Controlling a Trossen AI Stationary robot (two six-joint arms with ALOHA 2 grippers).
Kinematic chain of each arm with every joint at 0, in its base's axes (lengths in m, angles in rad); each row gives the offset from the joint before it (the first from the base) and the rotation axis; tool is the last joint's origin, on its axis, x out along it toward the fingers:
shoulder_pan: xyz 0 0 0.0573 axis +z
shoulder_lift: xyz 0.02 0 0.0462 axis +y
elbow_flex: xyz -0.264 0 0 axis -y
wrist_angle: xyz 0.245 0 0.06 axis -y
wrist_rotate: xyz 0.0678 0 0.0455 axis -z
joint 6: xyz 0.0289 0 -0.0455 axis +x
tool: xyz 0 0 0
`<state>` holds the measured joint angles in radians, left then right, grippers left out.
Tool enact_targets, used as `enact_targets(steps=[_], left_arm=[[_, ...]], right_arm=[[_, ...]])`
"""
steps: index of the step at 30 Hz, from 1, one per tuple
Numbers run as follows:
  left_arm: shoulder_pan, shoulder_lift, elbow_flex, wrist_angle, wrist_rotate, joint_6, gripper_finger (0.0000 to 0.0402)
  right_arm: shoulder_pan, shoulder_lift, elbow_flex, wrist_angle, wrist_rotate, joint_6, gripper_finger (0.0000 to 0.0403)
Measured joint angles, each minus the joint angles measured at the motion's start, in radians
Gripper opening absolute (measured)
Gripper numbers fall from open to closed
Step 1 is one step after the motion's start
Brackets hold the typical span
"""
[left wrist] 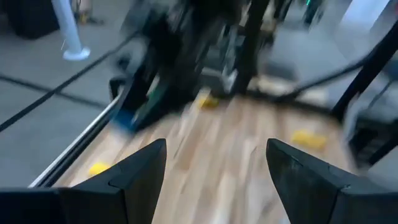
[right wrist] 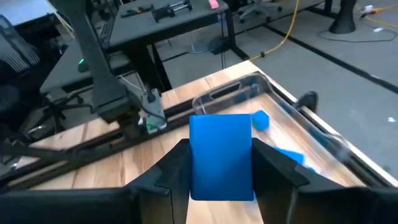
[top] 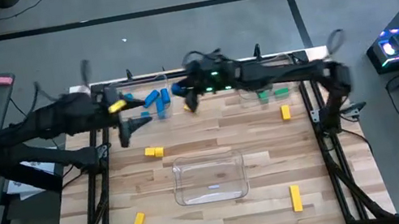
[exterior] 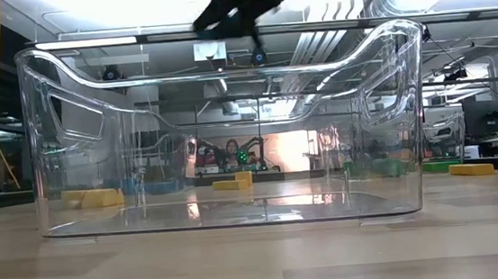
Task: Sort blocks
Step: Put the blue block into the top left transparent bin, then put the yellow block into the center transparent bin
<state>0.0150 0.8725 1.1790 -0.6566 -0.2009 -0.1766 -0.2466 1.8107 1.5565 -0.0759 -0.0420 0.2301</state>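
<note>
Right pincer (right wrist: pixel 221 177), reaching across, grips a blue block (right wrist: pixel 221 155).

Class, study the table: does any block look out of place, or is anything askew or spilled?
Nothing is spilled or damaged. The yellow blocks lie scattered loose on the table, and the clear middle bin is empty. Blue blocks sit in the far bin. The right gripper holds a blue block; the left gripper is open.

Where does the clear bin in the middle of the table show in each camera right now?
High: clear bin at table centre, toward the near edge.
Low: fills the frame, right in front of the camera.
Left wrist: partly in view, blurred, low and right of centre.
Right wrist: not in it.
Shared landmark: wooden table.
</note>
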Motion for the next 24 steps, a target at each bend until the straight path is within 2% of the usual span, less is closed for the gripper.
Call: enact_targets(steps=[4,10,13,16,23,24], left_arm=[[-0.048,-0.073,0.001,0.068,-0.048,-0.066,0.0262],[-0.072,-0.126,0.001,0.101,-0.128,-0.092,0.0262],[-0.072,-0.129,0.001,0.103,-0.162,-0.094,0.0262],[-0.072,-0.127,0.001,0.103,-0.175,-0.094,0.0262],[-0.071,-0.112,0.001,0.102,-0.177,-0.091,0.0262],[-0.071,-0.111,0.001,0.102,-0.177,-0.085,0.0262]], right_arm=[[-0.027,0.202,0.183,0.027,-0.042,0.029,0.0129],[-0.064,0.471,0.471,-0.019,-0.037,0.118,0.0129],[-0.078,0.571,0.582,-0.035,-0.044,0.187,0.0145],[-0.084,0.626,0.671,-0.094,-0.049,0.209,0.0181],[-0.078,0.638,0.803,-0.276,-0.023,0.027,0.0256],[-0.081,0.619,0.79,-0.28,-0.035,0.021,0.0262]])
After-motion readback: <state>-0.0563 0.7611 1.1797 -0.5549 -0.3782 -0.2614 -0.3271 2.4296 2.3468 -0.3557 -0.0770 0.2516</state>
